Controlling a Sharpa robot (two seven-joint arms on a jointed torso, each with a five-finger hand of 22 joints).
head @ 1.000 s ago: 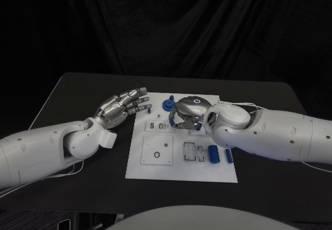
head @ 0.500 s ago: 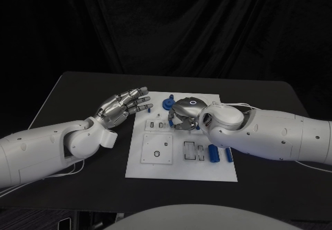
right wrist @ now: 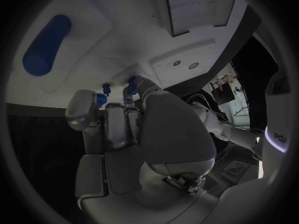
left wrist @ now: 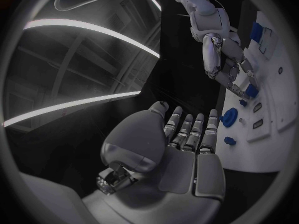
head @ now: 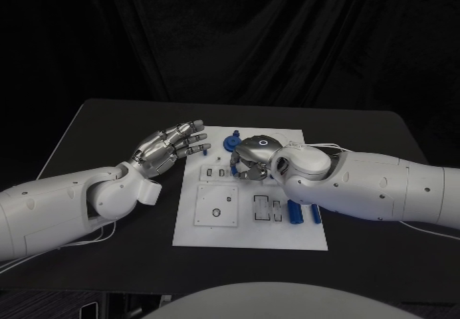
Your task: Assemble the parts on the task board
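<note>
Right hand [head: 251, 158] has edged left over task board [head: 216, 236].

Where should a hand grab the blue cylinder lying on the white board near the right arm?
Probably from above, fingers across the middle of the blue cylinder: it lies flat on the white task board, long sides exposed, ends harder to reach beside the right arm.

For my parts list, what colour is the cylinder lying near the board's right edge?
Blue; the cylinder shows best in the head view.

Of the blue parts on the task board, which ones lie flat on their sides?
The two blue cylinders near the task board's near right corner lie flat, side by side; the round blue part at the far edge stands upright.
</note>
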